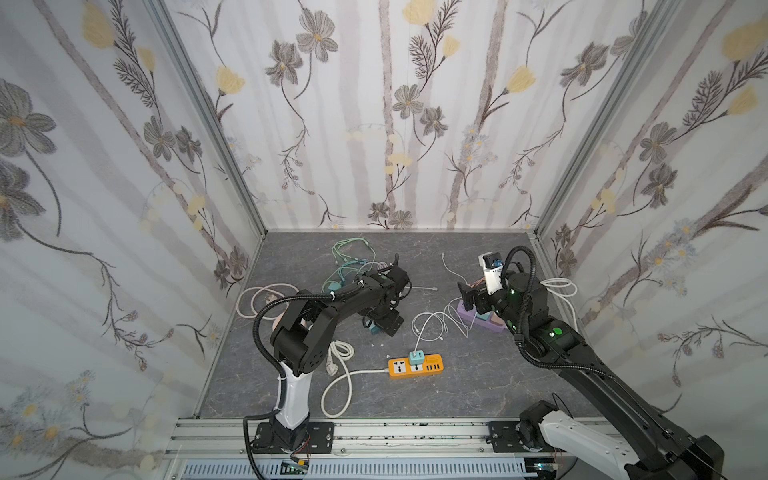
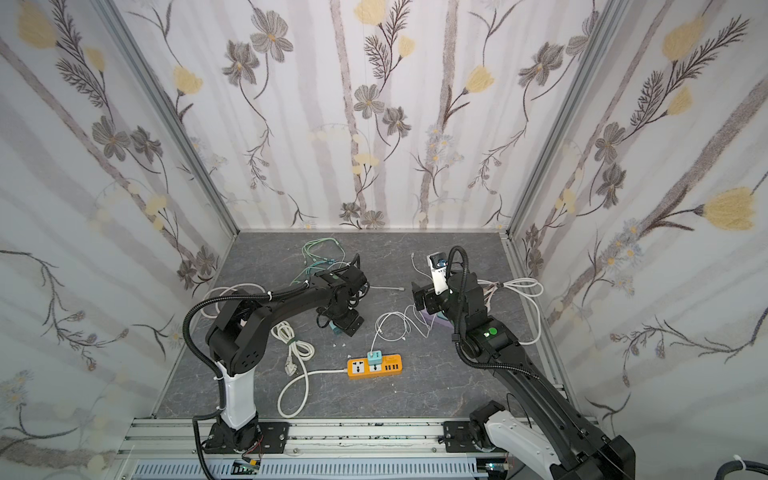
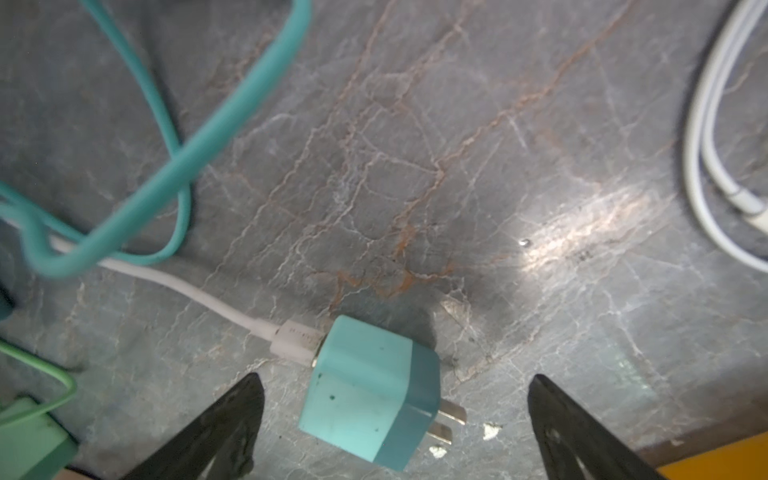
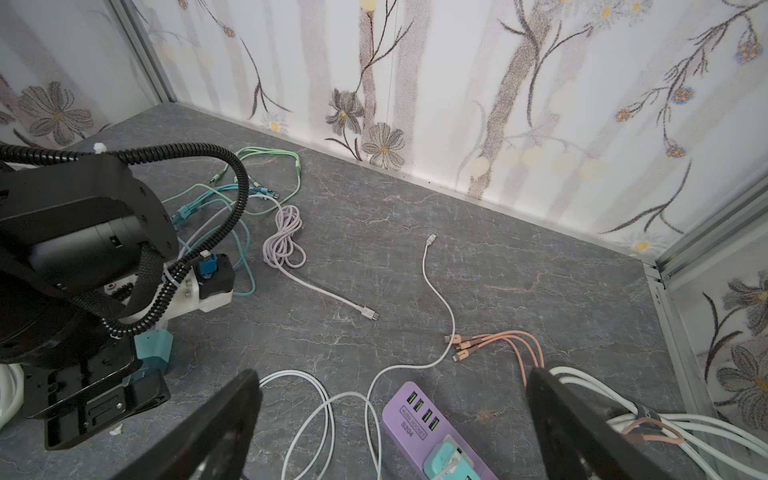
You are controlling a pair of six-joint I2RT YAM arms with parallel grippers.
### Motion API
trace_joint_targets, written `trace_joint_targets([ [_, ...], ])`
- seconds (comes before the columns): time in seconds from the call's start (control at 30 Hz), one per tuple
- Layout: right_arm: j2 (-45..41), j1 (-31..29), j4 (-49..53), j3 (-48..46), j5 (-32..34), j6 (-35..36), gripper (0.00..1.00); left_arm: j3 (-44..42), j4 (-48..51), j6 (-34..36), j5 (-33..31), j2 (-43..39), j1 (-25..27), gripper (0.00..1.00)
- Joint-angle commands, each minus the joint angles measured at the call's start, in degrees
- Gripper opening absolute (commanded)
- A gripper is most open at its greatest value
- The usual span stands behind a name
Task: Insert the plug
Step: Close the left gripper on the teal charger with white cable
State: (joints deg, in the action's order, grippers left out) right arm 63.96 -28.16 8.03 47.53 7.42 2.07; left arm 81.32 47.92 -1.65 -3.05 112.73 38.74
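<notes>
Plug (image 3: 370,395), teal, lies on its side on the table (image 3: 415,166) at 10 o'clock from the orange power strip (image 1: 397,369), straddled by the left hand (image 3: 395,376), spread wide and gripping nothing, probably poised for a side grasp.

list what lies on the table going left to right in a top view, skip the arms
coiled white cable → teal charger → orange power strip → purple power strip → white cable bundle
</notes>
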Motion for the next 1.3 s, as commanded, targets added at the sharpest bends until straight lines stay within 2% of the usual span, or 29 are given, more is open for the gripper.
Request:
trace_joint_targets([
  [0.0,0.37,0.03,-0.34,0.86,-0.92,0.49,0.99,1.01,1.99,-12.28,-1.03,-0.12,0.03,1.0],
  [0.1,0.03,-0.07,-0.34,0.57,-1.01,0.13,0.99,0.65,4.25,-22.22,-7.57,-0.58,0.02,1.0],
  [0.17,0.1,-0.09,-0.56,0.28,-1.18,0.04,0.99,-0.5,4.51,-27.67,-8.72,-1.9,-0.2,1.0],
  [0.23,0.41,-0.12,-0.75,0.2,-1.44,0.13,0.99,-0.78,4.31,-32.27,-6.44,-2.65,-0.42,1.0],
  [0.3,0.92,-0.06,-0.91,0.45,-1.8,0.11,0.99,-0.2,3.13,-36.85,1.22,-2.39,-1.55,1.0],
  [0.37,1.21,-0.06,-1.0,0.89,-2.16,0.11,0.99,1.0,2.67,-41.26,5.03,-1.88,-2.11,1.0],
  [0.5,0.75,-0.15,-1.25,0.23,-2.24,0.13,0.99,7.95,9.35,-47.78,1.3,0.73,-2.23,1.0],
  [0.73,-1.86,-0.14,-1.89,-2.39,-1.76,0.68,0.99,3.32,7.54,-58.75,6.33,2.0,-3.89,0.89],
  [0.9,-4.43,-0.17,-1.86,-4.62,-0.96,1.92,0.99,0.58,5.96,-61.06,7.18,1.92,-3.91,0.88],
  [1.0,-5.31,-0.14,-2.53,-5.7,-1.09,2.23,0.99,-0.55,4.83,-61.45,9.14,2.89,-3.68,0.79],
  [1.27,-5.32,-0.15,-3.37,-6.31,-1.62,2.1,0.99,-3.28,2.33,-61.81,11.74,3.41,-3.98,0.63],
])
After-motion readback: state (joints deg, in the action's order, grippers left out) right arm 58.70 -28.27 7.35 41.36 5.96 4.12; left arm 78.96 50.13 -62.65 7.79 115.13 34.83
